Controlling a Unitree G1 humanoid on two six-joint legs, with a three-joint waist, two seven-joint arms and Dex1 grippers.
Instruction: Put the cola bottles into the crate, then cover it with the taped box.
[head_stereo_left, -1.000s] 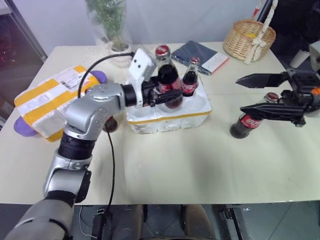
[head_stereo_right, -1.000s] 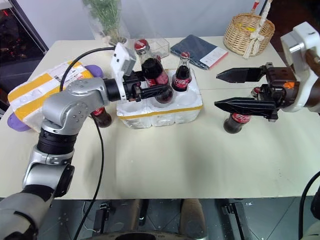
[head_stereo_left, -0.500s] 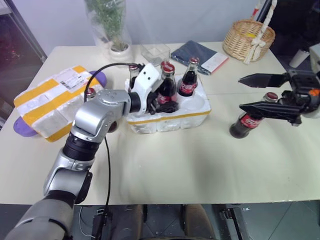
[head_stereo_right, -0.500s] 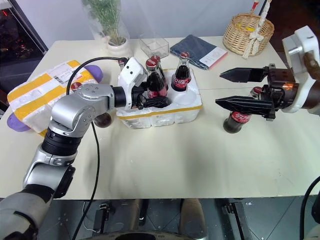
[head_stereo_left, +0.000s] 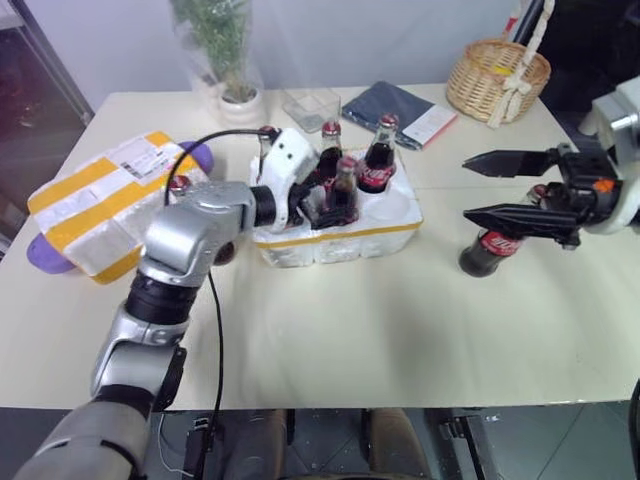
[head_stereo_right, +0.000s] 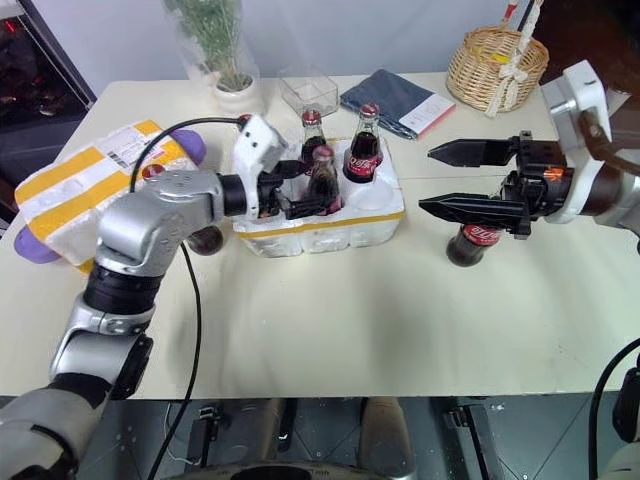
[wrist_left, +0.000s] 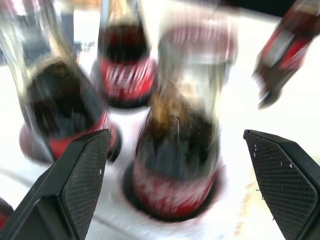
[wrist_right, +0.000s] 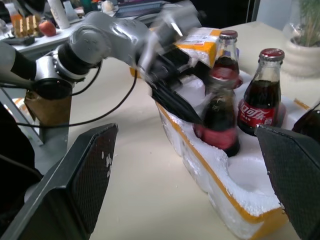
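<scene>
Right gripper (head_stereo_right: 437, 180): ours hangs spread wide over the small dark glass cola bottle (head_stereo_right: 468, 243) on the table; nothing grasped.
Left gripper (head_stereo_right: 300, 190): we have just let go; the bottle (head_stereo_right: 322, 179) now stands in the low white foam crate (head_stereo_right: 325, 228); four seated.
Taped box (head_stereo_right: 75, 190): yellow-banded foam, far left, waiting; one bottle beside it.

4 cola bottles (head_stereo_right: 323, 180) upright in crate (head_stereo_right: 330, 235); taped box (head_stereo_left: 95, 205) beside.

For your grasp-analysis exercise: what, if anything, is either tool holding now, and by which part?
Nothing. The left tool stands open around a dark glass cola bottle seated in the crate; the right tool is open, empty.
</scene>
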